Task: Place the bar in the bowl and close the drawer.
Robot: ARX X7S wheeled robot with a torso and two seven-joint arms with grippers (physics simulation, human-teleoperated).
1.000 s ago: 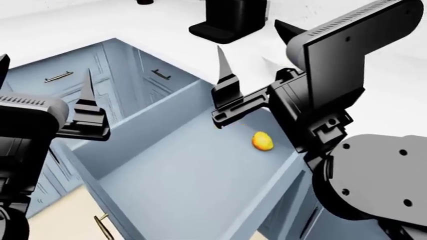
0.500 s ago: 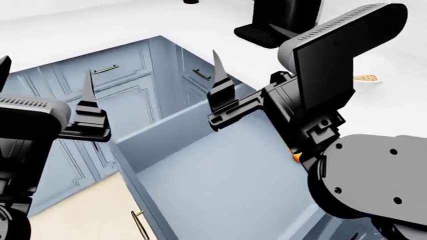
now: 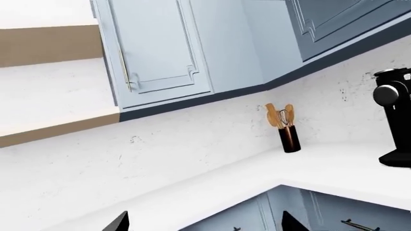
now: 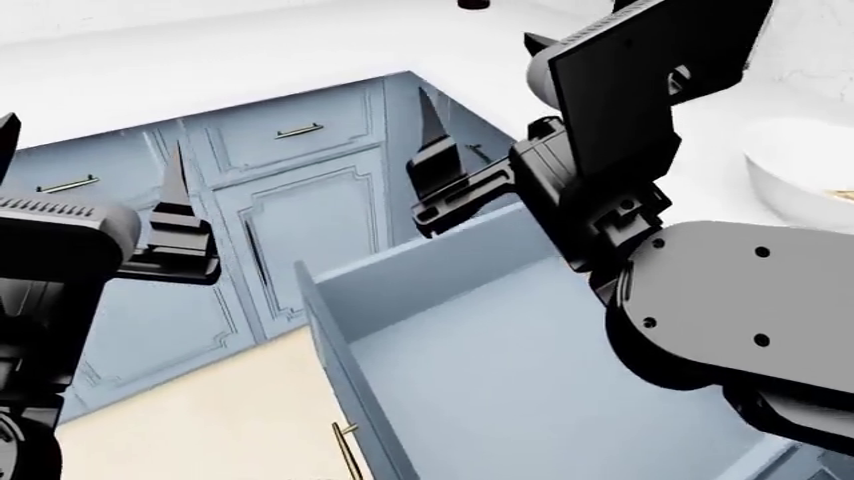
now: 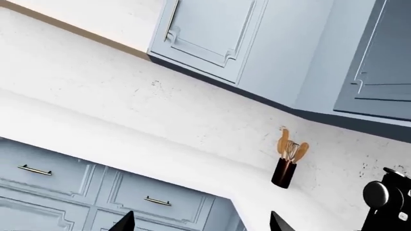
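The drawer [image 4: 454, 370] stands pulled open below the head camera, and the part of its pale-blue floor that I see is bare. The white bowl [image 4: 787, 175] sits on the counter at the far right, half cut off by the frame. A tan sliver inside it at the frame's edge looks like the bar [image 4: 841, 195]. My right gripper [image 4: 481, 90] hangs open above the drawer's back corner, holding nothing. My left gripper [image 4: 87, 160] is open over the cabinet fronts at the left. Both wrist views show only fingertips, left gripper [image 3: 205, 224] and right gripper [image 5: 200, 222], open.
Panelled cabinet doors [image 4: 307, 230] and small drawers with brass handles [image 4: 296, 130] line the corner under the white counter [image 4: 200, 60]. A utensil holder [image 3: 289, 137] and a black coffee machine [image 3: 395, 125] stand by the back wall. My right arm [image 4: 721, 310] covers the drawer's right side.
The head view has swung, so the drawer sits lower and further right. The yellow-orange fruit is now hidden behind my right arm, and the bowl shows more. Both grippers stay open.
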